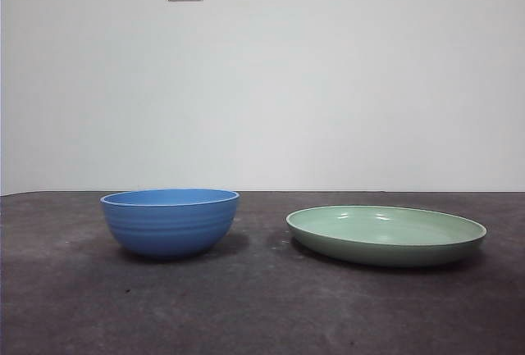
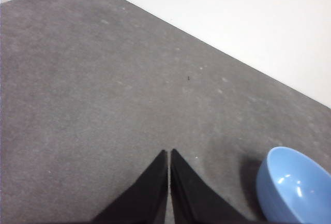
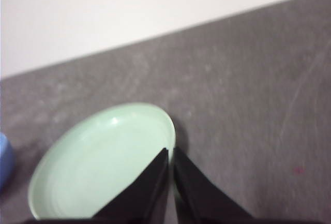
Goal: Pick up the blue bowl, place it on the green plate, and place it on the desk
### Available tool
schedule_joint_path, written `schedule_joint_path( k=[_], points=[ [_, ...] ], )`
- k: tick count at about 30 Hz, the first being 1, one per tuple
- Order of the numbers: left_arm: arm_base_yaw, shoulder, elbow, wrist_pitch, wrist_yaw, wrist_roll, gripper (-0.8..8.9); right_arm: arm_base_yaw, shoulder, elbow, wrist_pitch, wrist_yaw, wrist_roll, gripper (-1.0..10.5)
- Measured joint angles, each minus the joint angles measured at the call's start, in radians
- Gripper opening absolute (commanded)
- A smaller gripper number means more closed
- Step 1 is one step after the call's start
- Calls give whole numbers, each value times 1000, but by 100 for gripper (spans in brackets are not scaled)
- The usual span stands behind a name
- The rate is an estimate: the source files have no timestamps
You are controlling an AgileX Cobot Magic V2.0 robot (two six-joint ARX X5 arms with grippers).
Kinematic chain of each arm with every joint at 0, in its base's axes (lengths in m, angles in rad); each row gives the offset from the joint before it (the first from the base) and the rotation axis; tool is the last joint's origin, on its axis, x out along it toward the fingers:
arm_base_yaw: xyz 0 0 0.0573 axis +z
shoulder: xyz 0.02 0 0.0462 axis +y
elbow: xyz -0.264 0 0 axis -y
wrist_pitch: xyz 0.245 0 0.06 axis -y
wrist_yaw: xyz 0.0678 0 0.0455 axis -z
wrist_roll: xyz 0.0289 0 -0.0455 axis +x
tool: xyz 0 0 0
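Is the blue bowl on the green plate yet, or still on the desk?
On the desk. The blue bowl stands upright beside the green plate, with a gap between them.

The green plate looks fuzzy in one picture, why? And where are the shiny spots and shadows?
Right wrist view: the green plate is soft and out of focus, its edge smeared. Front view: it is sharp, with small white glints inside, and the blue bowl throws a dark shadow toward it. Left wrist view: the bowl shows two bright glints inside.

We see our right tool (image 3: 169, 154), jaws together, above the plate (image 3: 98, 162) on the table (image 3: 248, 94), the bowl (image 3: 4, 159) at the edge.
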Motion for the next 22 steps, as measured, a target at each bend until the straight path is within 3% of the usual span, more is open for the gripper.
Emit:
schedule_joint_path(
  k=[11,17,22],
  points=[
    [0,147,257,-154,127,21,10,0,67,235,-108,-8,9,8],
    [0,315,428,-265,268,113,10,0,227,413,-264,-95,-34,8],
    [-3,443,553,-333,387,210,10,0,403,575,-415,-195,-118,8]
  ],
)
